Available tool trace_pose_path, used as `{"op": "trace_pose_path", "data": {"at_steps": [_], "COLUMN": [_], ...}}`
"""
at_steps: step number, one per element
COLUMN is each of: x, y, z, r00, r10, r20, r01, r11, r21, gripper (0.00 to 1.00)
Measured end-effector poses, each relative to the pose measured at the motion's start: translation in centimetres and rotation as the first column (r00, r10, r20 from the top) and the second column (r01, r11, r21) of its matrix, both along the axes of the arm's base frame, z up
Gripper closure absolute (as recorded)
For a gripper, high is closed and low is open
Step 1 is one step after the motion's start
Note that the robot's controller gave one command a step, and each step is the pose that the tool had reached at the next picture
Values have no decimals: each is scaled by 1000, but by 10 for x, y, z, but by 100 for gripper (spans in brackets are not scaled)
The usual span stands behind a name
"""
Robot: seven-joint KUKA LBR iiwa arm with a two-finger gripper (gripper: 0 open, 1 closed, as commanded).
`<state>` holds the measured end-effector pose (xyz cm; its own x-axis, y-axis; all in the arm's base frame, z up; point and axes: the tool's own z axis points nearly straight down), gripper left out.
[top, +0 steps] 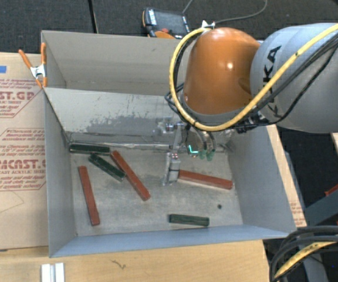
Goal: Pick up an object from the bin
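Bin floor [157, 207]: red-brown stick [207, 181] lies beside (perhaps touching) the tool [172, 175].

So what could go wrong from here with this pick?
1. The gripper is low at the left end of a red-brown stick lying flat right of centre, not over its middle. A grasp there may let the stick swing or slip out on lifting.
2. Because the stick lies flat on the bin floor, a grasp attempt may just nudge it aside or scrape the metal.
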<state>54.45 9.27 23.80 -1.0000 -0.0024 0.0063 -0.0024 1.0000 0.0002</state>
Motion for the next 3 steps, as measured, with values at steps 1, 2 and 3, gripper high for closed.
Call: {"op": "trace_pose_path", "data": {"at_steps": [1,2,3], "x": [30,-20,-23], "y": [14,22,42], "z": [-164,-169,-169], "r00": [997,999,1000], "r10": [-71,-48,-20], "r20": [0,1,5], "r01": [71,48,20], "r11": [997,999,1000], "r21": [0,0,1], "gripper": [0,0,0]}}
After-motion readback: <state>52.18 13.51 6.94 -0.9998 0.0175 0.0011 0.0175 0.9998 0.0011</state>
